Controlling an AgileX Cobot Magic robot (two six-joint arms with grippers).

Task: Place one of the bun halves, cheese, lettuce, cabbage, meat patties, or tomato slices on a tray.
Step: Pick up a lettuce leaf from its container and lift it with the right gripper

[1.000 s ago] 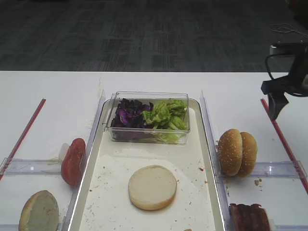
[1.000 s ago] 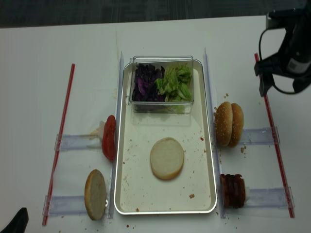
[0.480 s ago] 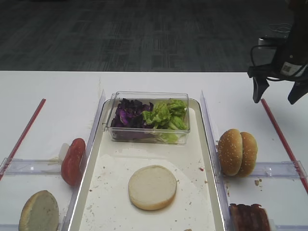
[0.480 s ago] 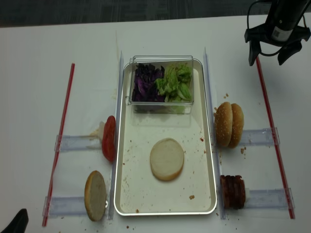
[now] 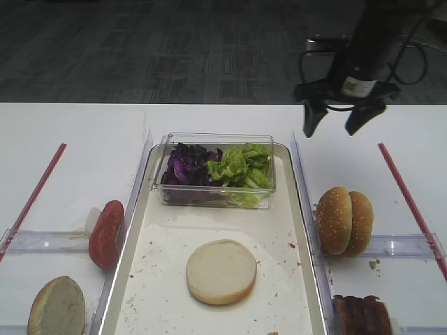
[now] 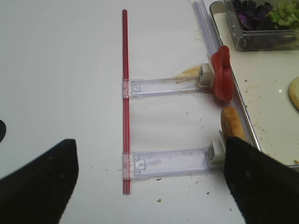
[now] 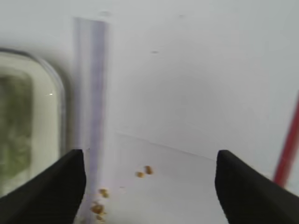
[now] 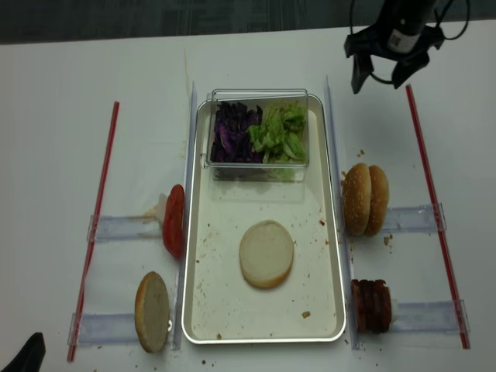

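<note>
The right gripper (image 5: 337, 128) hung over the bare white table (image 8: 54, 93) at about one o'clock from the tray (image 8: 329, 256), its two dark fingers (image 5: 309, 123) spread wide apart with nothing between them. From the overhead view the whole spread was laid out: one bun half (image 8: 266, 253) lay cut face up near the middle of the cream tray, and a clear plastic box (image 8: 258, 132) sat at the tray's twelve o'clock end holding purple cabbage (image 8: 229, 130) on its nine o'clock side and green lettuce (image 8: 282, 132) on its three o'clock side. Only that view took in the meat patties (image 8: 372, 304) complete, standing on edge at four o'clock beyond the rim, with a pair of seeded buns (image 8: 366, 198) at three o'clock, tomato slices (image 8: 173, 220) at nine o'clock and another bun (image 8: 152, 310) at seven o'clock. The right wrist camera, blurred, showed crumbs on the table directly under the parted fingertips, a clear rail and the tray's corner at its nine o'clock edge. The left wrist camera showed the left gripper (image 6: 149, 179) high over the table beside a red strip (image 6: 124, 112), its fingers likewise wide apart and empty; the overhead view caught just a dark tip of it at the bottom corner. A second earlier the right gripper had been out past the far red strip (image 8: 430, 201); it had since swung inward toward the tray, while the food lay unmoved.
</note>
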